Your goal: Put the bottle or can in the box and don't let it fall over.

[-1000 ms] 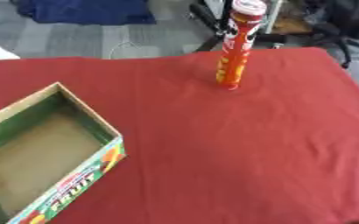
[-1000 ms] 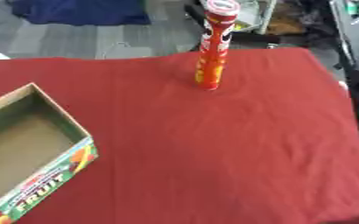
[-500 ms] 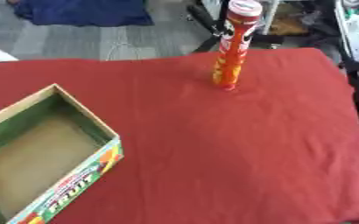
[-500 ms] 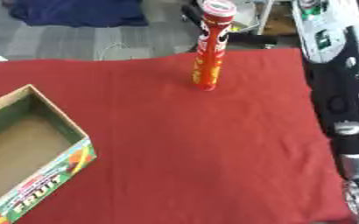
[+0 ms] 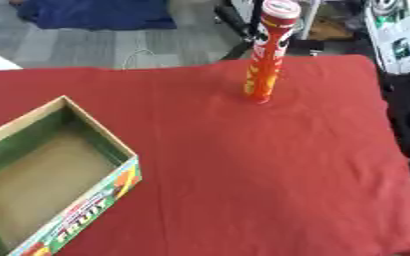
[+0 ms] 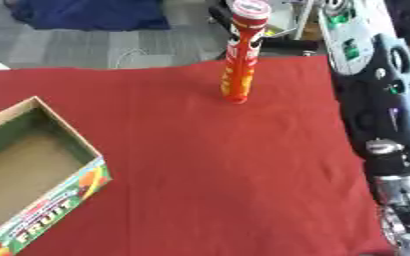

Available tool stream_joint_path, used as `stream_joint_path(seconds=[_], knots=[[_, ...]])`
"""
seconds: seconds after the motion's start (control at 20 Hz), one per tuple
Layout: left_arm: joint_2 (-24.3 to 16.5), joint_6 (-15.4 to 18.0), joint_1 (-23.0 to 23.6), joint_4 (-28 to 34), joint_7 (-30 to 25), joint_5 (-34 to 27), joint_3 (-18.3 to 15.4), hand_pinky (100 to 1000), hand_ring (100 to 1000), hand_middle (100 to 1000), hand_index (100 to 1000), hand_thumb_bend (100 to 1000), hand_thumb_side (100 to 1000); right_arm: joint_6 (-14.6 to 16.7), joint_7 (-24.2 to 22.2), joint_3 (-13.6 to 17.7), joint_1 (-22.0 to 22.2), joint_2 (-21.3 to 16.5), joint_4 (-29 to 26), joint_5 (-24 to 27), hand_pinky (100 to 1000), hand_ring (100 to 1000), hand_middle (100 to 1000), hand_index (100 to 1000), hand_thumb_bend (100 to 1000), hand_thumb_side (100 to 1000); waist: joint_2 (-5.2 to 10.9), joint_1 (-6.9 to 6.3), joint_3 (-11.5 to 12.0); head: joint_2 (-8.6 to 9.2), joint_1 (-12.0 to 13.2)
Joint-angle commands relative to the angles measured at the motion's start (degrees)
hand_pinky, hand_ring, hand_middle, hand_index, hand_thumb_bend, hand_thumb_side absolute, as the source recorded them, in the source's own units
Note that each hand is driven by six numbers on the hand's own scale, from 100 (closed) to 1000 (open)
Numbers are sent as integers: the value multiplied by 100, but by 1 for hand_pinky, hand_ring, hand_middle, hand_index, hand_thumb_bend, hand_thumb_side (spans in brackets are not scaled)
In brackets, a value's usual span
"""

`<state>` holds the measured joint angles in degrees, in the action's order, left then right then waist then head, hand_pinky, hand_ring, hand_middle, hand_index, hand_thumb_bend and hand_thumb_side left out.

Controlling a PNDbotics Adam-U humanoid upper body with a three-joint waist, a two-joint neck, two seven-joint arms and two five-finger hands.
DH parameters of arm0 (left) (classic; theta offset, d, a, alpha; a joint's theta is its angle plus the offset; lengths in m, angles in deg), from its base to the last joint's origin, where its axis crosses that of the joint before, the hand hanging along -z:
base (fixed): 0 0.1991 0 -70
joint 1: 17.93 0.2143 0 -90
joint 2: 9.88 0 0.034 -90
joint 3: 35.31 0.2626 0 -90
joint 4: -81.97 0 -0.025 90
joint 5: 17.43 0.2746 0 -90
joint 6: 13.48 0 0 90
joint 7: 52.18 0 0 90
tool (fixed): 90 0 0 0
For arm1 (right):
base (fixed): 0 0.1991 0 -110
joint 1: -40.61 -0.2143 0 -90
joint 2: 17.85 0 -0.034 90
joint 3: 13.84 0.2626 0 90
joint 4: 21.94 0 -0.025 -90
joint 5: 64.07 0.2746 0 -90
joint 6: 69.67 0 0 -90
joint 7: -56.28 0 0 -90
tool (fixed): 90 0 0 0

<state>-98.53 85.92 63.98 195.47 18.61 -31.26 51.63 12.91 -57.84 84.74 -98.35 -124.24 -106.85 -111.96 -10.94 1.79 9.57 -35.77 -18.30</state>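
Left eye view: tall orange can (image 5: pixel 267 52) seen upright, long axis vertical, at far edge of red surface (image 5: pixel 270 175); open box (image 5: pixel 47 180) placed well apart, near-left of can. Right arm seen at top right.

Right eye view: right arm (image 6: pixel 379 120) seen right of can, nearer; fingers cannot be told. Nothing between.

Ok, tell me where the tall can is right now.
The tall can stands upright near the far edge of the red table, right of centre in both eye views, well apart from the open box at the near left.
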Motion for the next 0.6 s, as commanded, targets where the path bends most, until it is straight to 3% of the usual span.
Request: stream_joint_path(seconds=[0.05,0.35,0.6], knots=[[-127,0,-67,109,-22,6,-8,379,851,653,697,100,665,72,9,-10,-146,-65,-5,-134,814,869,870,967,100,905,112,-7,8,-24,3],[-122,-9,-80,109,-38,20,1,378,852,653,697,100,666,205,-9,-54,-169,-29,100,-207,814,858,883,966,100,924,85,15,26,44,-69],[-108,-35,-80,109,-54,56,4,376,853,653,697,100,670,330,-38,-89,-166,25,150,-250,816,875,885,965,100,938,53,28,50,298,-217]])
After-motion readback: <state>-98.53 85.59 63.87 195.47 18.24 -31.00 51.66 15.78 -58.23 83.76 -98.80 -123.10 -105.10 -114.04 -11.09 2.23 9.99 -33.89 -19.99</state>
